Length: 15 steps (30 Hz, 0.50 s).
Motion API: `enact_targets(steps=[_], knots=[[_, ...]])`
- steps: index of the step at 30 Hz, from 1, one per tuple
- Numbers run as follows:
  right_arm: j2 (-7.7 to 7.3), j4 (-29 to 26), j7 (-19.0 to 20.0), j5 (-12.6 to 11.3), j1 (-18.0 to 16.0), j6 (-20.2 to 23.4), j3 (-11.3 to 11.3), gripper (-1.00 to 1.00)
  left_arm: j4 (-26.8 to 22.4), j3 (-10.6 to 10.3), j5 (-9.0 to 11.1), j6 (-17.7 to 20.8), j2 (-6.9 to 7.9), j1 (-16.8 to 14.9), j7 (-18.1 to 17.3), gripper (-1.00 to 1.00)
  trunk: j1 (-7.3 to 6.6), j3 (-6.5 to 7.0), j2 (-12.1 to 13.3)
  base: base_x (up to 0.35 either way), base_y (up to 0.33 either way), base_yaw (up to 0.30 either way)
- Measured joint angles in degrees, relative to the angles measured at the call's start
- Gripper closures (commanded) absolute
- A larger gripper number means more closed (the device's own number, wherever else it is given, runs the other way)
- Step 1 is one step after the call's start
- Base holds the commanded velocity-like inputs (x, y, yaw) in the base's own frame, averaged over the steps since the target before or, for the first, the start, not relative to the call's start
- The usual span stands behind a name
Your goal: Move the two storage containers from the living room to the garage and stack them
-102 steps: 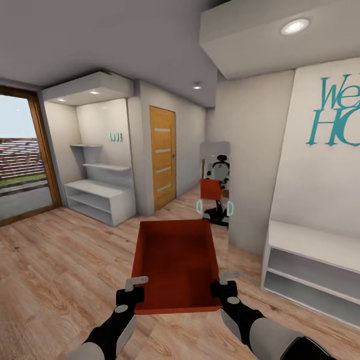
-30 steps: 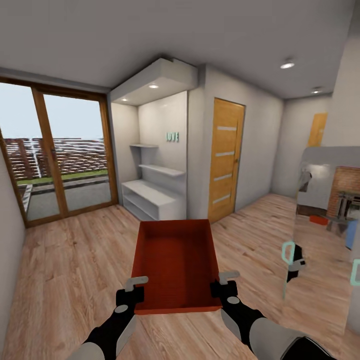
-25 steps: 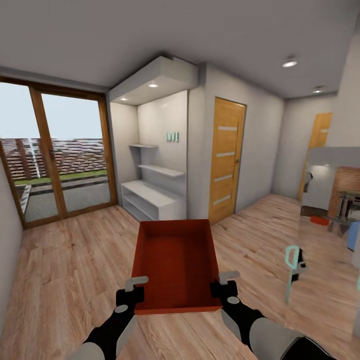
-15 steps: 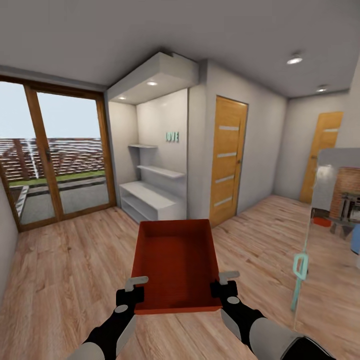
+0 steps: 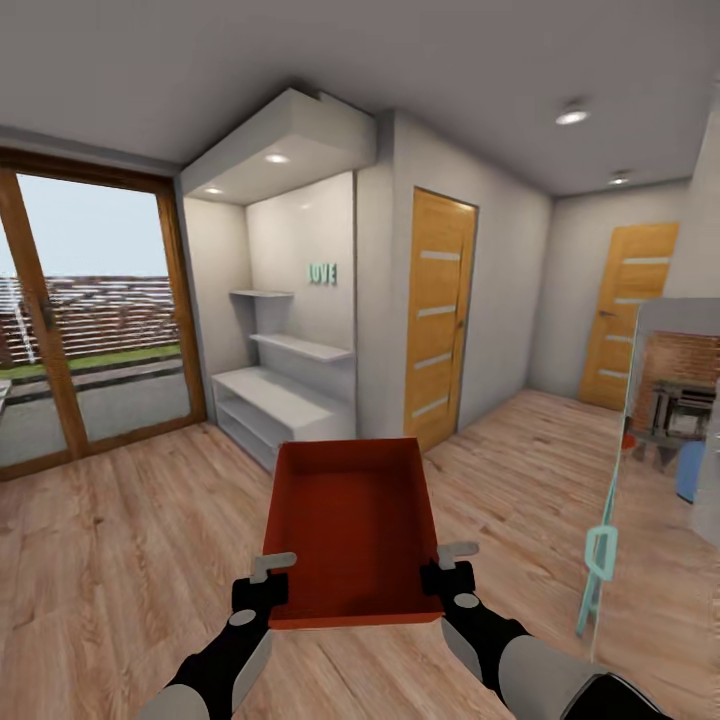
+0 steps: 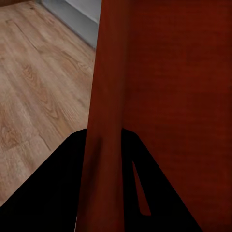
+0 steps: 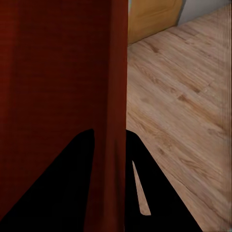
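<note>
From the head camera I see one orange-red container [image 5: 350, 530] held out in front of me, level and open side up, above the light wood-plank floor [image 5: 120, 540]. My left gripper [image 5: 268, 585] is clamped on the container's near left corner and my right gripper [image 5: 448, 572] on its near right corner, each with one finger inside the wall and one outside. Ahead to the left stands a white alcove with shelves [image 5: 285, 345], and further left a wood-framed glass door [image 5: 90, 310] looks onto a fence outside. Right of the alcove is a wooden door [image 5: 438, 315], and a second wooden door [image 5: 625, 315] sits in the far wall. At the right edge a mirror [image 5: 665, 420] reflects red brick.

In the left wrist camera the left gripper's dark fingers [image 6: 63, 188] straddle the container's [image 6: 169, 96] side wall, pressed against it on both faces, with wood planks beside it.

In the right wrist camera the right gripper's fingers [image 7: 72, 188] likewise pinch the container's [image 7: 58, 72] wall, with plank flooring and the foot of a wooden door beyond.
</note>
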Motion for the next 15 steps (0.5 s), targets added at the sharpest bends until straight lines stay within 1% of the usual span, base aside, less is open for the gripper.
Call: enact_targets(steps=[6,15], knots=[[-0.06,0.0,0.1,0.1,0.0,-0.1,-0.2,1.0,0.0,0.0,0.0,0.0,-0.03,0.0,-0.1,1.0,0.0,0.0,0.0,0.323,0.017,-0.289],[-0.06,0.0,0.1,0.1,0.0,0.0,-0.1,1.0,0.0,0.1,0.0,-0.1,-0.04,0.0,-0.1,1.0,0.0,0.0,0.0,0.323,0.088,-0.287]])
